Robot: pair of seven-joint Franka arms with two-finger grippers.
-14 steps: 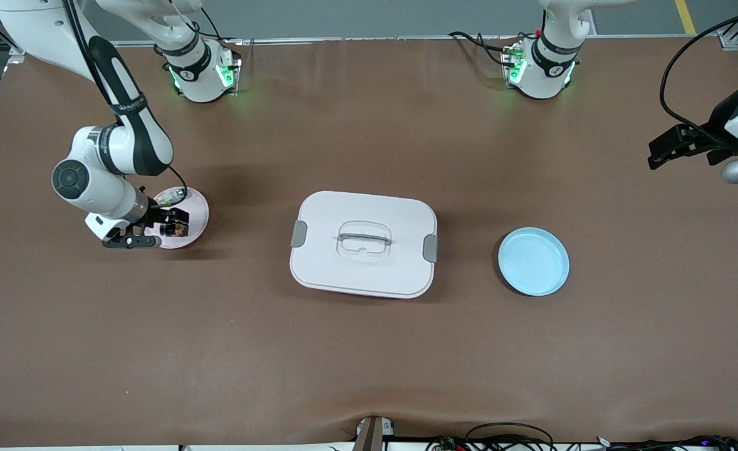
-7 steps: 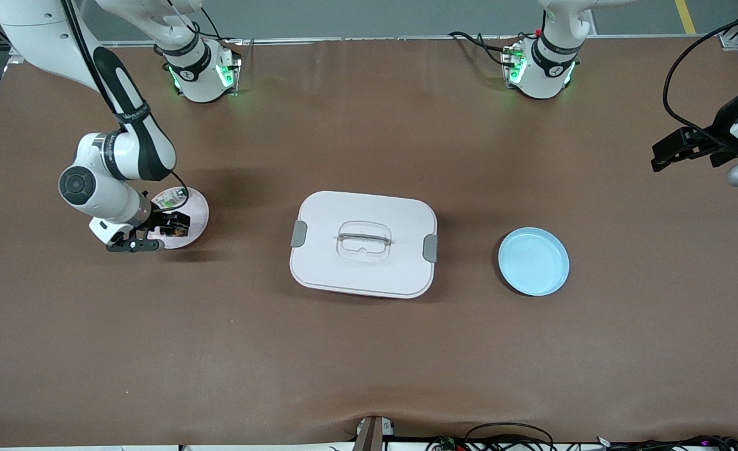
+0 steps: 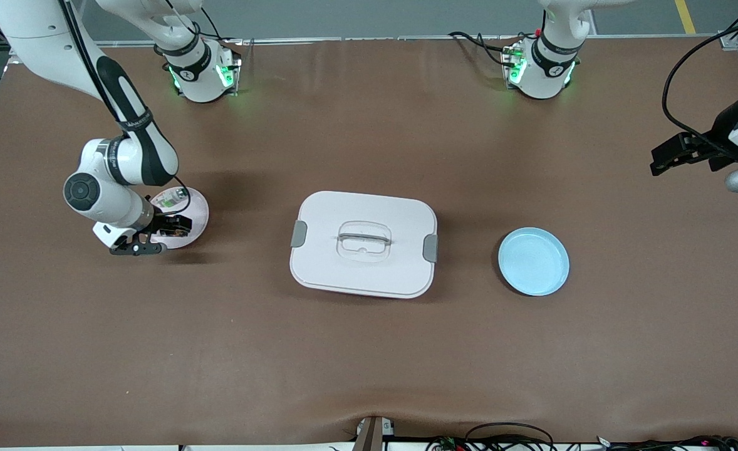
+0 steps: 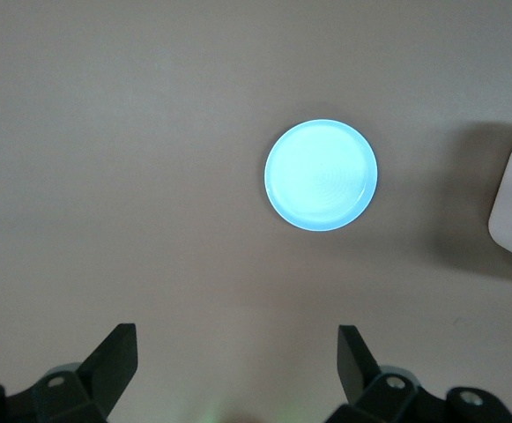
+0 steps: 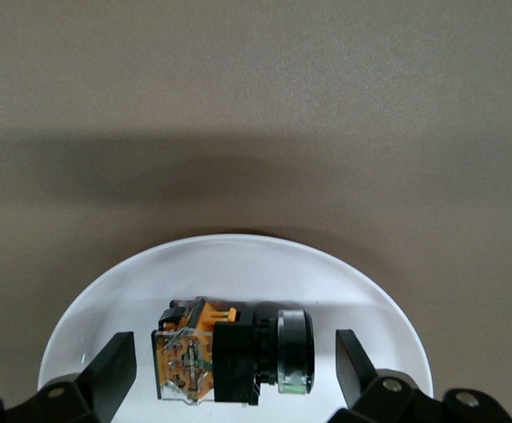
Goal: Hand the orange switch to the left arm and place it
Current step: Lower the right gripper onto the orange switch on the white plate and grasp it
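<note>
1. The table (image 3: 369,351) is plain brown.
2. The box (image 3: 400,275) is white with grey side latches and a grey handle.
3. One plate (image 3: 534,261) is light blue; the other plate (image 5: 238,264) is pale pinkish white.
4. The orange switch (image 5: 229,352) is black and orange, with a silvery ring.
5. The arms are white with black joints and black hands.

There's a pale pink plate (image 3: 197,210) sitting toward the right arm's end of the brown table (image 3: 369,351), with a small green-and-white component (image 3: 170,200) on it. Down toward the left arm's end there's a light blue plate (image 3: 534,261), nothing on it. Cables (image 3: 507,435) bunch along the table's near edge.
</note>
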